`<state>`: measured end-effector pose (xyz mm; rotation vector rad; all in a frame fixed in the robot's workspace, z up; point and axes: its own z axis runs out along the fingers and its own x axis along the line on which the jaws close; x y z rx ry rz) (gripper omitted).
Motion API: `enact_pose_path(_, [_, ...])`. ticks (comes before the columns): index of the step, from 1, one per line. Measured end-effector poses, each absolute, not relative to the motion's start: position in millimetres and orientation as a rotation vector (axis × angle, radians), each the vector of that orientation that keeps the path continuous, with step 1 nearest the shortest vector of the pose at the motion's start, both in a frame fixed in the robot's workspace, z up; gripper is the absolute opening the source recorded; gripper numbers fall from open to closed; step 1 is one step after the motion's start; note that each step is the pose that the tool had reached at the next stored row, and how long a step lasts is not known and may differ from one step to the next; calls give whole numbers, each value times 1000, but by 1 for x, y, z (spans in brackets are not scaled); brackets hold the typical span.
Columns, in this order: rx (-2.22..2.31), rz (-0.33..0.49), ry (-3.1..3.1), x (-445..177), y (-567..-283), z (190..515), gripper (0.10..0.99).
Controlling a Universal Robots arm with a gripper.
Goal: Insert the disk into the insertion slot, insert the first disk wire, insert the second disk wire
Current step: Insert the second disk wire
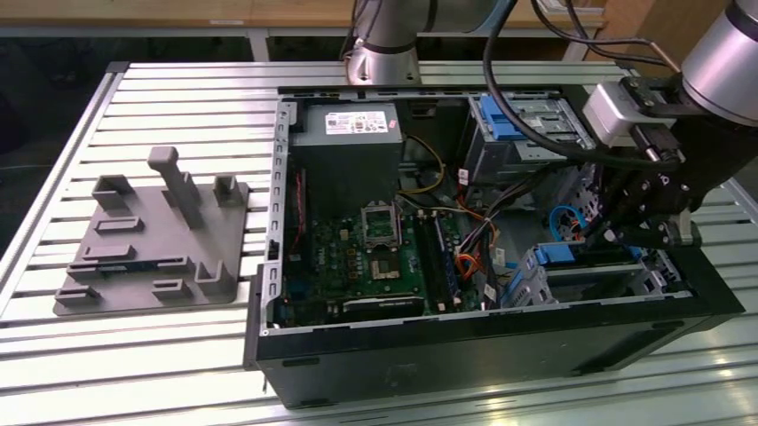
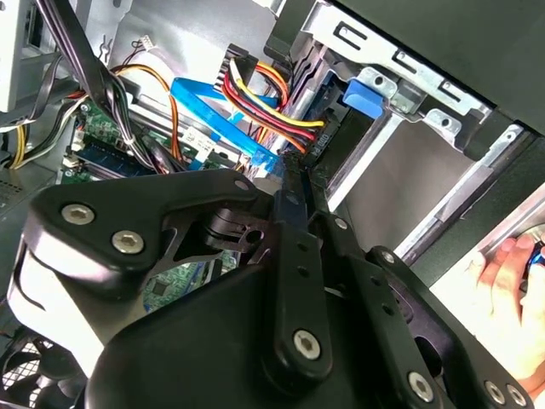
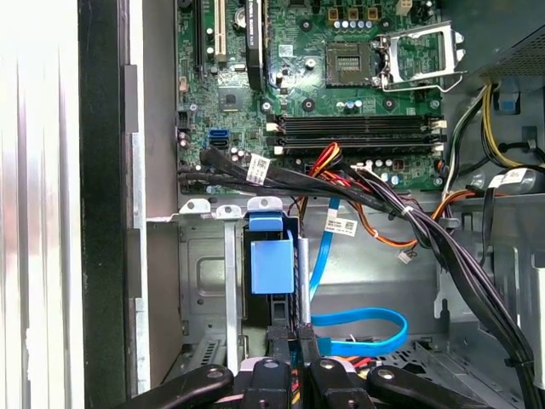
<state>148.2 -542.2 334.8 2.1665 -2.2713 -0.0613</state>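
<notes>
- Since the claw (image 3: 294, 341) stands with its two black fingers drawn close together on a dark plug at the end of the disk (image 3: 271, 266), any sideways drift would, I judge, bend the plug or scrape it past its socket.
- Seated on edge in the insertion slot (image 3: 204, 281), the disk shows its bright blue plastic carrier, smooth and slightly glossy, between thin silver sheet-metal walls with punched holes.
- The second disk wire (image 3: 358, 328) is a flat, light-blue ribbon that loops loosely on the case floor just beside the claw in the first wrist view; a slack loop like that could snag a finger or be pinched.
- A bundle of round red, yellow and black power leads (image 2: 268, 102) runs into the plug near the fingertips in the second wrist view, stiff enough to tug the plug askew.
- A person's hand (image 2: 511, 273) shows beyond the case edge, away from the arm, which keeps the risk of contact low.
- The computer case (image 1: 474, 346) is black and boxy, open-topped, on a ribbed metal worktop (image 1: 142, 355).
</notes>
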Motion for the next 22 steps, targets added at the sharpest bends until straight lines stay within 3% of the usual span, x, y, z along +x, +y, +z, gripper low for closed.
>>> enact_pose_path(16, [2167, -63, -2272, 148, -544, 330, 169])
enact_pose_path(19, [2167, -62, -2271, 148, -544, 330, 345])
enact_pose_path(22, [2166, -61, -2271, 148, -544, 334, 404])
